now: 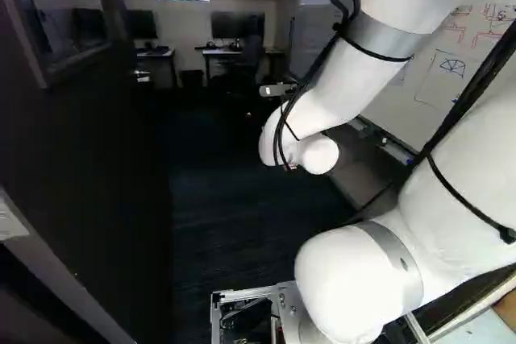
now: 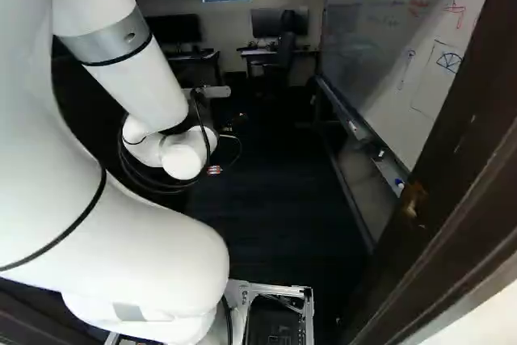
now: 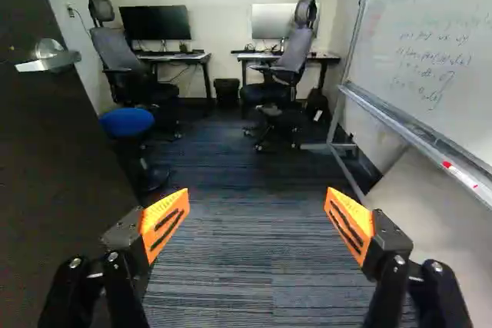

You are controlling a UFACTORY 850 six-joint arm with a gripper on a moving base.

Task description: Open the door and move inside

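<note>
My gripper [image 2: 234,123], dark and small in the right base view, is ahead of the arm's wrist over the room's floor. In the wrist view the gripper [image 3: 256,224] is open, orange pads wide apart with nothing between them. The dark door [image 1: 105,159] stands swung open along the left of the left base view. Its silver lever handle [image 3: 50,59] shows in the wrist view, ahead of and off to one side of the gripper, not touching it. The doorway [image 2: 456,208] has a dark frame, whose near post rises at the right of the right base view.
Dark carpet [image 3: 254,182] runs ahead to two desks with monitors [image 3: 156,23] and office chairs [image 3: 288,67]. A blue stool [image 3: 127,122] stands near the door. A whiteboard [image 2: 420,62] on a wheeled stand lines the side opposite the door. A bin [image 3: 226,91] sits between the desks.
</note>
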